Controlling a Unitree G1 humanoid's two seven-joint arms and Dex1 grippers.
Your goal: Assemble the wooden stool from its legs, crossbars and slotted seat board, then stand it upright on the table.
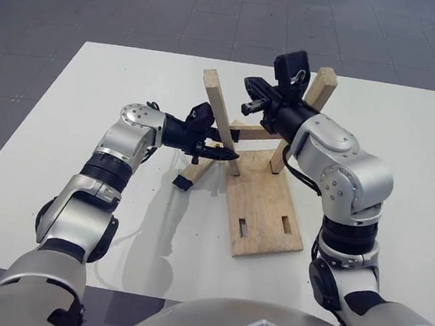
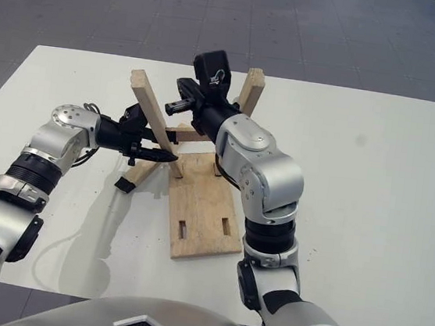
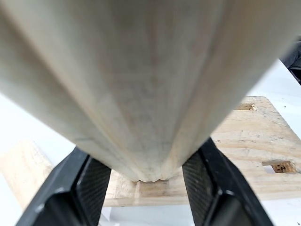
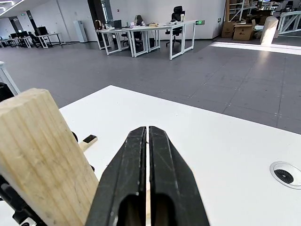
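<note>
Your right arm (image 1: 342,169) covers the middle part of the right leg (image 1: 321,87) and one end of the crossbar (image 1: 252,132), so you cannot tell how those two meet. You also cannot tell if the leg ends sit inside slots in the seat board (image 1: 263,208) or just rest on top of it. From the left wrist, the held leg hides much of the board behind it.

The stool is in parts in the middle of the white table (image 1: 413,170). The seat board lies flat. It is pale wood with two little slots (image 1: 285,223) at the end near you. At its far end two legs stick up and lean apart like a V: the left leg (image 1: 221,120) and the right leg. The crossbar runs between them, low down. One more leg (image 1: 194,172) is just left of the board, and its black foot (image 1: 182,181) is on the table.

Your left gripper (image 1: 226,154) pinches the left leg near its lower end, with one finger (image 3: 89,188) on each side of the wood. Your right gripper (image 4: 147,134) is up between the two leaning legs. Its fingers are pressed together with nothing in them. The top of the left leg is just beside it, but you cannot tell if they touch.
</note>
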